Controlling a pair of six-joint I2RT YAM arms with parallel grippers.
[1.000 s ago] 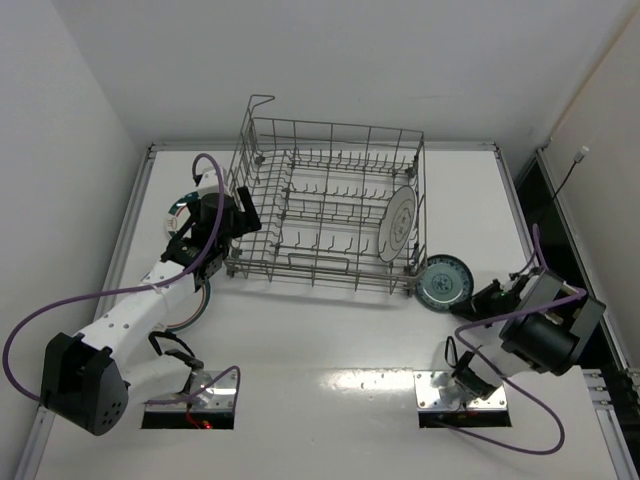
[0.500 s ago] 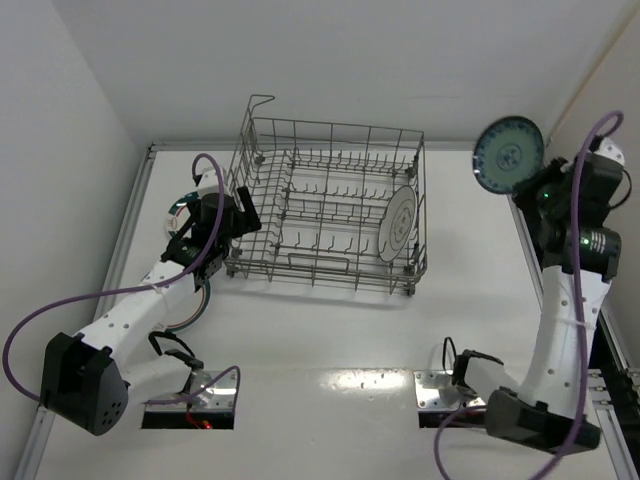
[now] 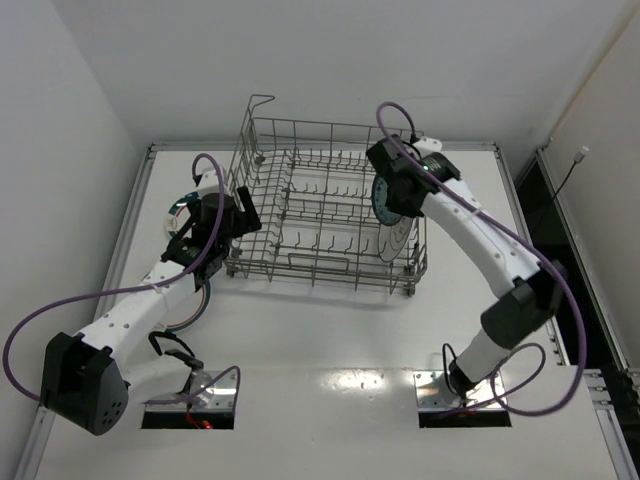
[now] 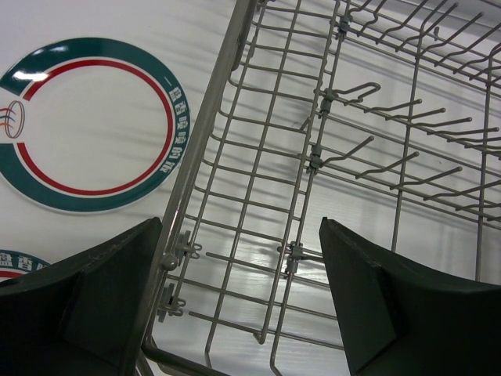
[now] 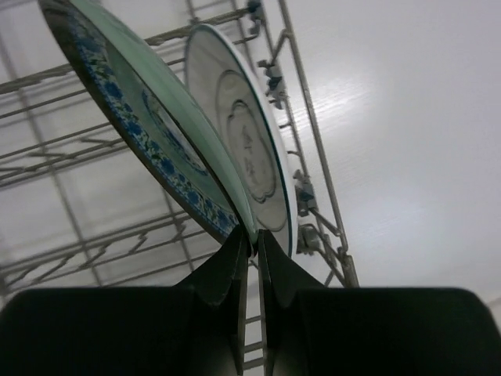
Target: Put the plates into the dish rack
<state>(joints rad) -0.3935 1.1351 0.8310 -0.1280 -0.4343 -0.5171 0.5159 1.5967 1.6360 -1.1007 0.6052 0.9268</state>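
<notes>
The left arm is extended toward 1 o'clock, its end effector held open. The right arm is arched toward 11 o'clock, its end effector clamped on the teal plate.

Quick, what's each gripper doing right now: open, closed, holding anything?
Left gripper: open, holding nothing.
Right gripper: closed on the rim of the teal plate.

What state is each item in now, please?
Dish rack: holds one plate.
Grey plate: standing in rack.
Teal plate: gripped, beside grey plate.
Banded plate: flat on table, outside rack.
Left gripper: jaws open astride rack wall.
Right gripper: jaws shut on teal plate.
</notes>
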